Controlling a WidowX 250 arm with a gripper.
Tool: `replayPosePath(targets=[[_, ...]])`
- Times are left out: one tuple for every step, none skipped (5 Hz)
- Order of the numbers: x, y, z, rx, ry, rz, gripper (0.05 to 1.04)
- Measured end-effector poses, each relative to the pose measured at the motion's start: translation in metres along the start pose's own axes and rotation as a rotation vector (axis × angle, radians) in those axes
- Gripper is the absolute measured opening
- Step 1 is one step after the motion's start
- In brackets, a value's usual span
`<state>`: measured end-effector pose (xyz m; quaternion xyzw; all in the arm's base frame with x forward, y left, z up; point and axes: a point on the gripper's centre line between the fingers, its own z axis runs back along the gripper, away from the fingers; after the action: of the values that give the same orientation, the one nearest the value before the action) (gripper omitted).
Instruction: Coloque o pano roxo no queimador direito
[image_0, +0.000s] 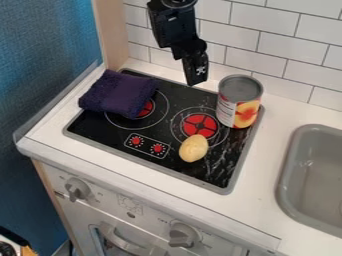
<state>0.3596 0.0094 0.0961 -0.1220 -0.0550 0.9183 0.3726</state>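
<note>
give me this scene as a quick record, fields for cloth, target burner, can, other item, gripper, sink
purple cloth: bunched on the stove's left side, partly over the left burner
right burner: cloth not on it
can: upright at the stove's back right, peach picture on label
yellow potato-shaped item: at the right burner's front edge
gripper: above the stove's back part, between cloth and can
sink: gray, right of the stove

I see an upright can (239, 97) with a fruit label on the cooktop (217, 177), with a pale yellow oval object (194, 148) lying nearer the front. To my eye, a grey sink (288, 155) sits in the white worktop (266, 160), near white wall tiles (267, 45).
</note>
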Motion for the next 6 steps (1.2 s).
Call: replayPosePath(targets=[[0.003, 0.004, -0.012, 0.026, -0.026, 0.001, 1.0], [0.023, -0.014, -0.014, 0.018, -0.043, 0.079, 1.0], [0.046, -0.034, -0.019, 0.016, -0.079, 0.174, 1.0], [0.063, -0.051, -0.026, -0.01, -0.116, 0.241, 1.0], [0.097, -0.072, -0.043, -0.035, -0.178, 0.338, 1.0], [0.121, -0.087, -0.059, -0.042, -0.232, 0.407, 1.0]])
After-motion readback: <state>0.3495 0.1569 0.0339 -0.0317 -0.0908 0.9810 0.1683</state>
